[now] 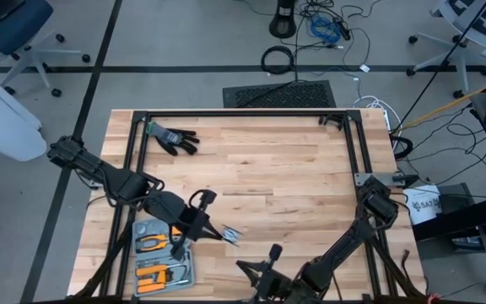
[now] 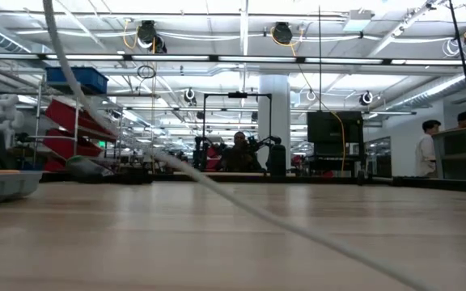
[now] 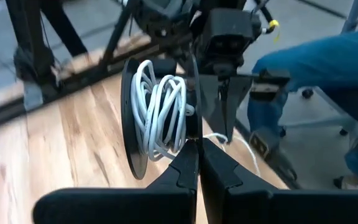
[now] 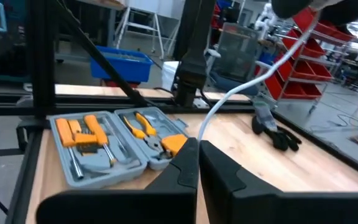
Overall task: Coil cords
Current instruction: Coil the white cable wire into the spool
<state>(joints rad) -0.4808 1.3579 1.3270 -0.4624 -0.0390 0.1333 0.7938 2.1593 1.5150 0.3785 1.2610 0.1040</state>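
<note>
One thin white cord (image 3: 161, 109) is wound in rounded, overlapping loops on a flat black spool (image 3: 131, 118), whose round disc stands on edge over the pale wooden tabletop (image 1: 294, 177). The cord looks smooth and rubbery, and a loose strand trails off the reel toward the tabletop's near edge. The left hand (image 3: 197, 144) has its two dark, wedge-shaped fingers pressed together on the spool's rim, holding it near the front-left part of the tabletop, just beside an open grey tool case (image 1: 160, 255). The right hand (image 4: 198, 144) is pinched tight on a length of the same white cord, which arcs up and away from its fingertips; it sits at the tabletop's near edge, close to the centre. The case is moulded plastic, with orange-handled pliers (image 4: 151, 132) and screwdrivers lying in its recesses. A black glove (image 1: 174, 138) lies flat at the far left of the planked wood, well apart from both hands.
</note>
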